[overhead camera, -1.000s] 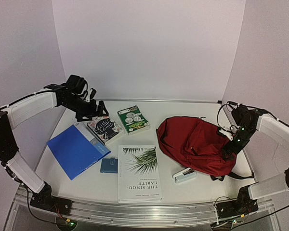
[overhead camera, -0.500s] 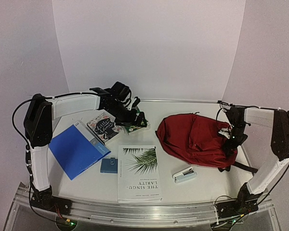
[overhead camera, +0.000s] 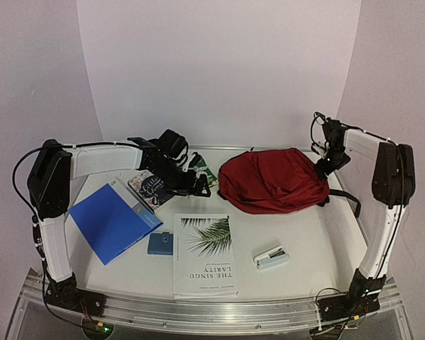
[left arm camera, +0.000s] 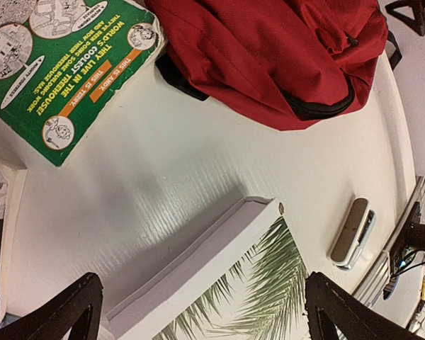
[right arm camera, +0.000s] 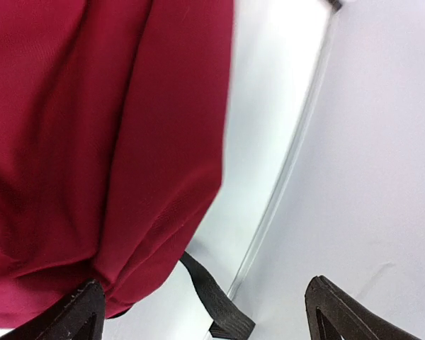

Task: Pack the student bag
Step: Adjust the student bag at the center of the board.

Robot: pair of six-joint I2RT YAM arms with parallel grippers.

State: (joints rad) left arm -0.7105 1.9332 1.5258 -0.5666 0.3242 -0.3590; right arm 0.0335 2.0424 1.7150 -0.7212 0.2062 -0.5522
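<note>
Shifted back, the student bag [overhead camera: 269, 180] nears the far table [overhead camera: 326, 241] edge.

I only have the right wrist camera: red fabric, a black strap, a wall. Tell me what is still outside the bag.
Observer: In the top view, a large white palm-leaf book lies flat near the front edge, outside the student bag.
Operator: Go on, give me the small stuff.
Observer: A small white stapler lies to the right of that book, apart from it.
Operator: Now report the left gripper.
Observer: The left gripper is open and empty, hovering with a green book and the bag just ahead of it.
</note>
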